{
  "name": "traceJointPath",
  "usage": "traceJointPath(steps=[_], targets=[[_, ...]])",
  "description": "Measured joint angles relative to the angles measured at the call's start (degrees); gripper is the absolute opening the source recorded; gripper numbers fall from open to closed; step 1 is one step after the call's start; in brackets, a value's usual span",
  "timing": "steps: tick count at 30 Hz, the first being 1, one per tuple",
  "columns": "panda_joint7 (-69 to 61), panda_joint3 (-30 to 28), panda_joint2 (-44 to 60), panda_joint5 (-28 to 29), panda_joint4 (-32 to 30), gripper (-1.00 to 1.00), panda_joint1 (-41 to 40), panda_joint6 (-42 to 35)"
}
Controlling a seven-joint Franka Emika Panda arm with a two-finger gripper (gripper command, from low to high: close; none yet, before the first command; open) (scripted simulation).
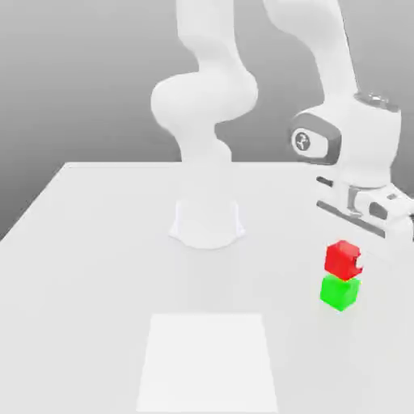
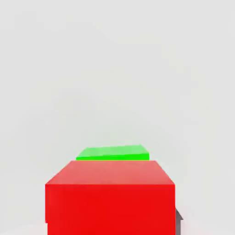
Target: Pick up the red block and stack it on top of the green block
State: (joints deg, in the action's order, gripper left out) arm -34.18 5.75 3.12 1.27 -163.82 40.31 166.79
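White arm over white table, red cube just above green cube.

Glossy white robot arm [image 1: 206, 97] rises from its base at table centre; the flat white tabletop [image 1: 97, 242] carries a paler square patch [image 1: 209, 362] at 6 o'clock from the base. Gripper [image 1: 356, 263] at 4 o'clock from the base, fingers pinched narrow on the small glossy red block [image 1: 342, 258] (hand view: red block [image 2: 110, 197] close up). Small glossy green block [image 1: 339, 292] directly beneath, on the table; contact between the two unclear.

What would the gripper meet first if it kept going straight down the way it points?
Likely the green block. The gripper, shut on the red block, points down at the green one, so the held cube would land there first; alignment looks slightly off.
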Motion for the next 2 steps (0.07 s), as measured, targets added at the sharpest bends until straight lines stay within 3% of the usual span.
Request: traceJointPath(steps=[2], targets=[[0.0,0.0,0.0,0.0,0.0,1.0,0.01,0.0]])
